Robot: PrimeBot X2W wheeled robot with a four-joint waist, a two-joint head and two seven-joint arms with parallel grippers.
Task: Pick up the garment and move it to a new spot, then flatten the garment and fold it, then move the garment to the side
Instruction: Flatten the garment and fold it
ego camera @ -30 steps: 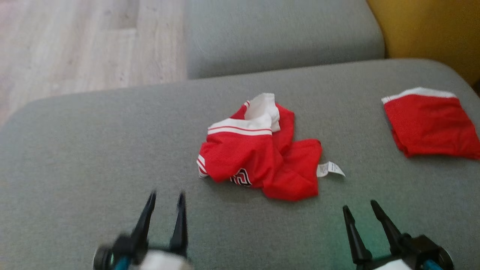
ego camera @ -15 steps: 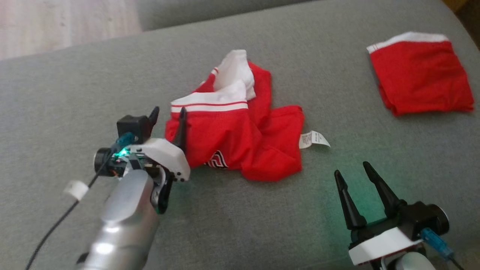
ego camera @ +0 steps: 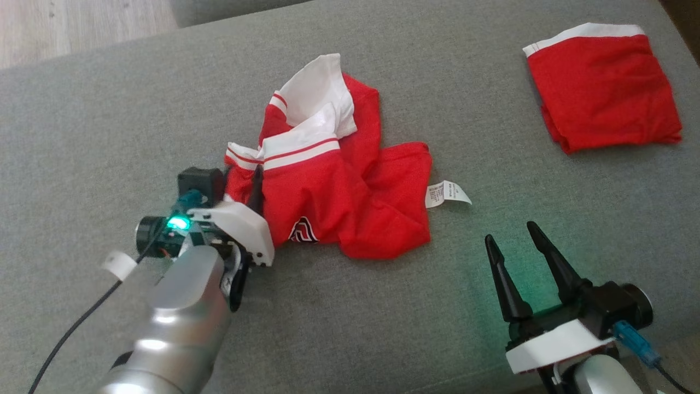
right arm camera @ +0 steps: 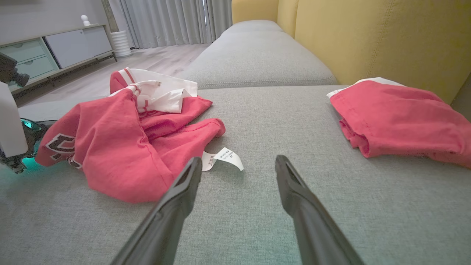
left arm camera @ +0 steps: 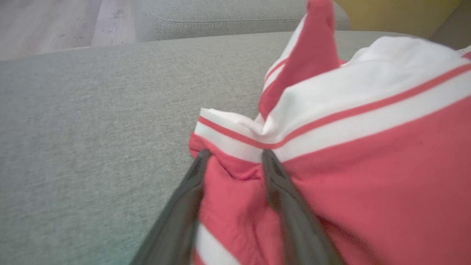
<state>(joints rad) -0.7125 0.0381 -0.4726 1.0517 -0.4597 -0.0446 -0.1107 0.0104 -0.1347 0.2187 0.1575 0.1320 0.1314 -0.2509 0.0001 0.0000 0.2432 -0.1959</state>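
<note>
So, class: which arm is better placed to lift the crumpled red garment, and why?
Left. The left gripper straddles the striped edge of the crumpled garment, with fabric between its fingers. The right gripper is open over the grey cushion, apart from the garment.

So the left tool (left arm camera: 234,156) has its fingers (left arm camera: 283,198) either side of a fold of the garment (ego camera: 339,191), but that wrist view is smeared low down, so I can't tell if it's really pinching. From the head, one finger sits behind its own camera block (ego camera: 199,183). The logo (ego camera: 303,230) is half tucked under a fold, and the tag (ego camera: 445,194) print is way too tiny to read. The folded red piece (right arm camera: 401,125) runs off the right wrist view's edge.
</note>
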